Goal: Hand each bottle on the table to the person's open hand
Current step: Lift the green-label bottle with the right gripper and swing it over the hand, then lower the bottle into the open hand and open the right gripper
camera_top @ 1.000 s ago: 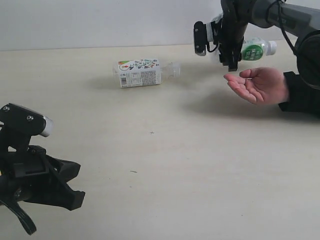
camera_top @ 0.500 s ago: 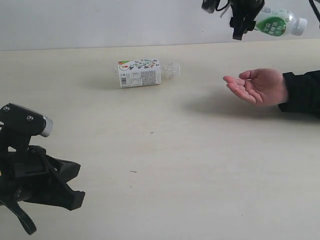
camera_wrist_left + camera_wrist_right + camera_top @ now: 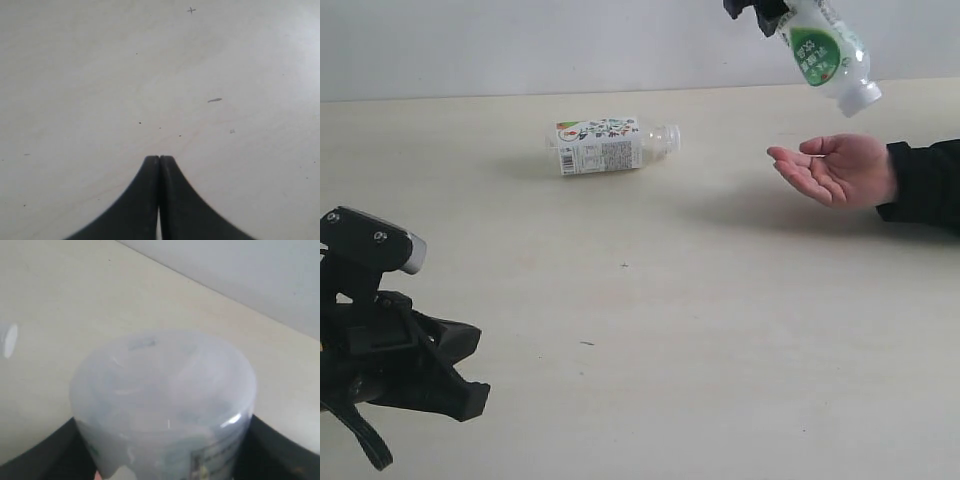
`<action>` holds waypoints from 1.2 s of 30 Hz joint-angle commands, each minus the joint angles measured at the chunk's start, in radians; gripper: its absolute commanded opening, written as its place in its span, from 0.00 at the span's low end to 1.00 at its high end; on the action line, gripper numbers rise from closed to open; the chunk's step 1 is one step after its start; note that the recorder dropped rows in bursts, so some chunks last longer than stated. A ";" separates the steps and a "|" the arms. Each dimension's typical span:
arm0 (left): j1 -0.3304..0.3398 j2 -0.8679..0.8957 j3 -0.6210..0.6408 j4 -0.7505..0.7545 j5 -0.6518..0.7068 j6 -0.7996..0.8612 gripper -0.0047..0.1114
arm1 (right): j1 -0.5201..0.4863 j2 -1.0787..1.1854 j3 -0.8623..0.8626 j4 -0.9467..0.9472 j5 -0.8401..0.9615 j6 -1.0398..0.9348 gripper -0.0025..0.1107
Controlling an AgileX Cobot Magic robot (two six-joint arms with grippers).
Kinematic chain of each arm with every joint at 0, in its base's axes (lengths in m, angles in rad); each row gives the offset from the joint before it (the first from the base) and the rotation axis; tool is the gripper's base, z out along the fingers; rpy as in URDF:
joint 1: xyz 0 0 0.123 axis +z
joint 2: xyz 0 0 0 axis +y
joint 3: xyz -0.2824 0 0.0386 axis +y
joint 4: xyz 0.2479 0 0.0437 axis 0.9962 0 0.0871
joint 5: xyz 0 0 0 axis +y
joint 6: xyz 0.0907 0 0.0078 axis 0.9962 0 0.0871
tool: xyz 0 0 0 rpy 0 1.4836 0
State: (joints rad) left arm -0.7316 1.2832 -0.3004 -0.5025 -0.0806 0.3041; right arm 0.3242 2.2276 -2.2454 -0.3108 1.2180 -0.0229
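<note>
Gripping the held bottle [image 3: 825,50] at its base end: right gripper [image 3: 767,12], above the hand [image 3: 840,168], cut off by the top edge of the exterior view. Held bottle is clear with a white-green label, tilted, cap end pointing down toward the hand's palm, clear air gap between them. Right wrist view: bottle base [image 3: 165,390] fills the lower middle of the frame, dark fingers [image 3: 60,460] clamped on either side of it.

Hand is open, palm up, fingers slightly curled, black sleeve [image 3: 925,185] at the wrist. It is held up clear of the table [image 3: 720,330].

Second bottle [image 3: 610,145]: different label type, lying on its side on the table, well apart from the hand on its fingertip side, cap end toward the hand.

Left gripper [image 3: 460,385]: much farther from the hand than the second bottle, low over the table. Left wrist view shows its fingers [image 3: 140,210] pressed together with nothing between them, only speckled table surface beyond.
</note>
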 commanded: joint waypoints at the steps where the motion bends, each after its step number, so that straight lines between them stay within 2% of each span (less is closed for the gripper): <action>1: 0.002 -0.007 0.005 0.003 -0.014 -0.001 0.05 | 0.002 -0.014 -0.005 0.117 0.003 0.083 0.02; 6: 0.002 -0.007 0.005 0.003 -0.014 -0.001 0.05 | 0.002 -0.033 0.013 0.169 0.003 0.095 0.02; 13: 0.002 -0.007 0.005 0.003 -0.014 -0.001 0.05 | -0.011 -0.183 0.245 0.141 0.003 0.106 0.02; 18: 0.002 -0.007 0.005 0.003 -0.014 -0.001 0.05 | -0.013 -0.240 0.347 0.149 0.003 0.116 0.02; 36: 0.002 -0.007 0.005 0.003 -0.014 -0.001 0.05 | -0.041 -0.092 0.366 0.127 0.003 0.207 0.02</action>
State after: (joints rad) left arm -0.7316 1.2832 -0.3004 -0.4987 -0.0806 0.3041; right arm 0.2935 2.1213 -1.8808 -0.1599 1.2257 0.1766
